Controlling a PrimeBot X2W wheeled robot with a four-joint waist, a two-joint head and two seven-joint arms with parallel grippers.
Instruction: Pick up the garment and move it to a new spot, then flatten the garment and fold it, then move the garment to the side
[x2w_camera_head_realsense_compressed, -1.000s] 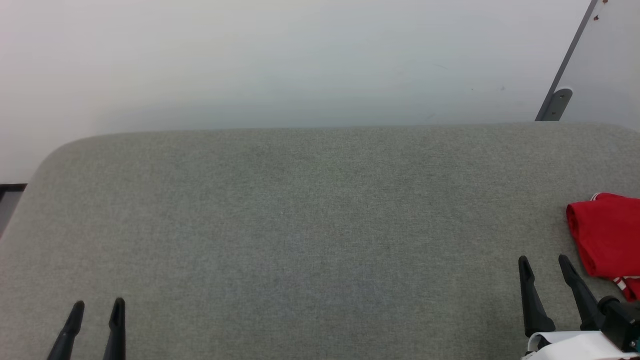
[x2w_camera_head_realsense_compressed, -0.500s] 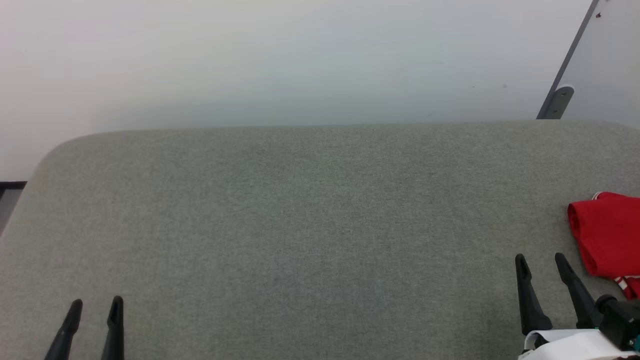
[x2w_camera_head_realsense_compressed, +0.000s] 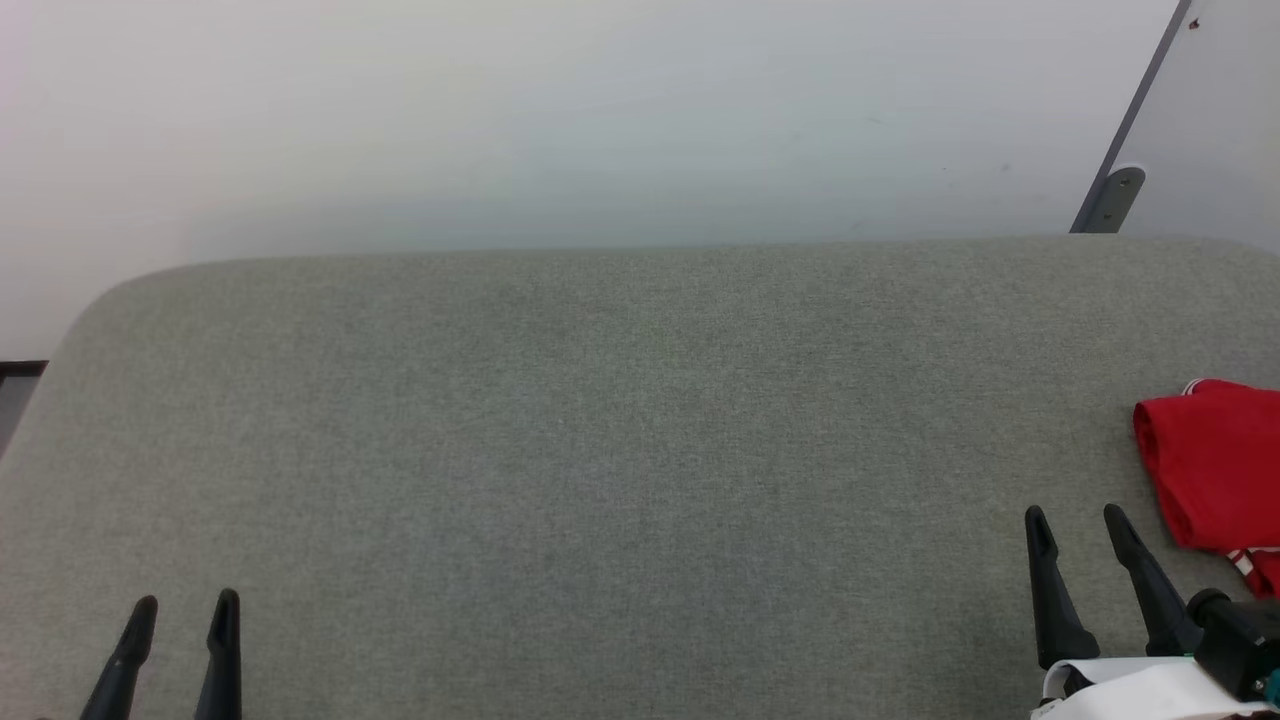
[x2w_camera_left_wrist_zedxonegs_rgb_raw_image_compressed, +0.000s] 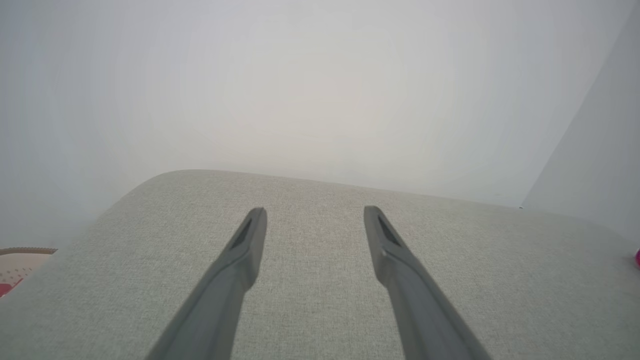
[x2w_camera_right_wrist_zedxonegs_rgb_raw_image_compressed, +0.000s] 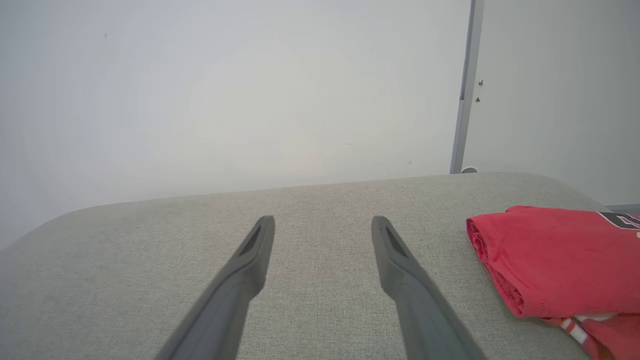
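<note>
The garment (x2w_camera_head_realsense_compressed: 1220, 465) is red and lies folded at the right edge of the grey padded table (x2w_camera_head_realsense_compressed: 600, 450); striped red-white trim shows at its near corner. In the right wrist view the garment (x2w_camera_right_wrist_zedxonegs_rgb_raw_image_compressed: 555, 260) lies to the right of my fingers, with dark letters at its far edge. My right gripper (x2w_camera_head_realsense_compressed: 1075, 520) is open just left of the garment, apart from it, nothing between its fingers. My left gripper (x2w_camera_head_realsense_compressed: 185, 605) is open at the lower left, far from the garment. Each wrist view shows its own gripper, left (x2w_camera_left_wrist_zedxonegs_rgb_raw_image_compressed: 315, 215) and right (x2w_camera_right_wrist_zedxonegs_rgb_raw_image_compressed: 322, 222), spread over bare fabric.
A pale wall runs behind the table's far edge. A grey metal post (x2w_camera_head_realsense_compressed: 1125, 150) leans at the upper right, also seen as the post (x2w_camera_right_wrist_zedxonegs_rgb_raw_image_compressed: 462, 100) in the right wrist view. The table's left corner is rounded, with dark floor (x2w_camera_head_realsense_compressed: 15, 395) beyond it.
The head view has drifted slightly, so the table's far edge and the garment sit a little higher in the picture. Both grippers stay open and hold their places.
</note>
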